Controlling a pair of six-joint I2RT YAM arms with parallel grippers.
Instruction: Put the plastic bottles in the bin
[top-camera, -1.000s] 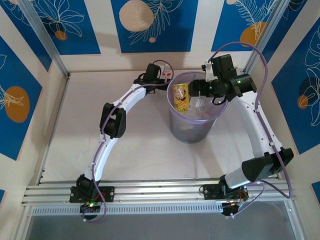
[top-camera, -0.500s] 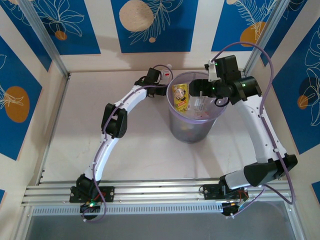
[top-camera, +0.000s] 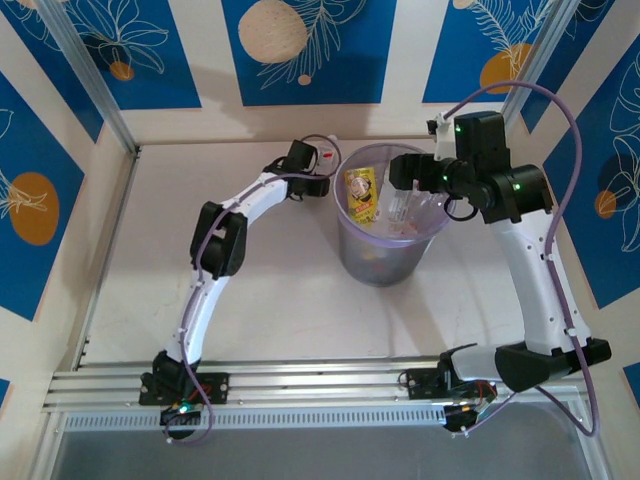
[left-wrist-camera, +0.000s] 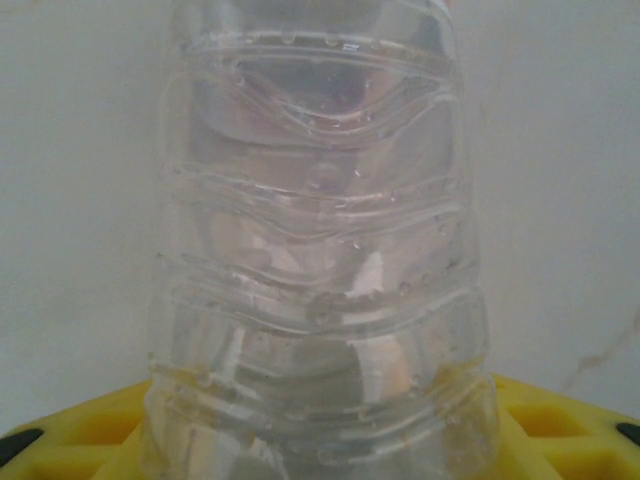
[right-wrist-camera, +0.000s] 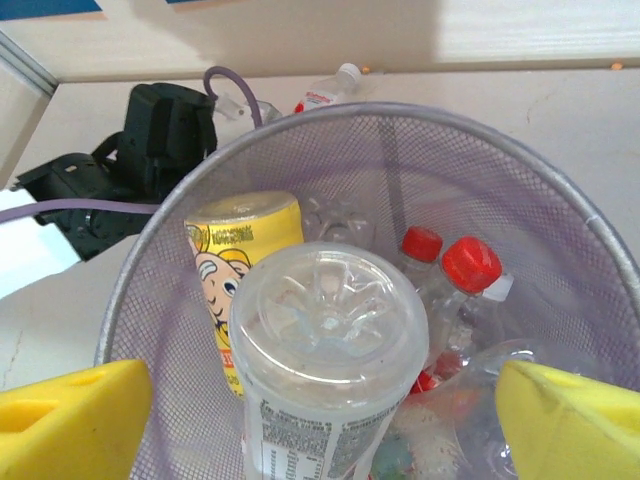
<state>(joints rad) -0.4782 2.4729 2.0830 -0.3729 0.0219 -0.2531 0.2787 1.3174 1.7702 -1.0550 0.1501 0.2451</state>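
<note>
The bin (top-camera: 385, 262) is translucent lavender-grey, and its wall shows a fine mesh pattern. Inside it, the yellow can (right-wrist-camera: 245, 250) carries a cartoon face on its label. Some bottles have red caps (right-wrist-camera: 471, 263), and the colourless bottle (right-wrist-camera: 325, 360) has dark print on its label. The clear ridged bottle (left-wrist-camera: 318, 260) has no tint. The pads (left-wrist-camera: 560, 430) of the left claw (left-wrist-camera: 320, 450) are yellow, like those (right-wrist-camera: 70, 420) of the right claw (right-wrist-camera: 320, 420). The surface (top-camera: 270, 300) is cream. The wall panels (top-camera: 300, 40) are blue with white leaf drawings and pale orange discs.
</note>
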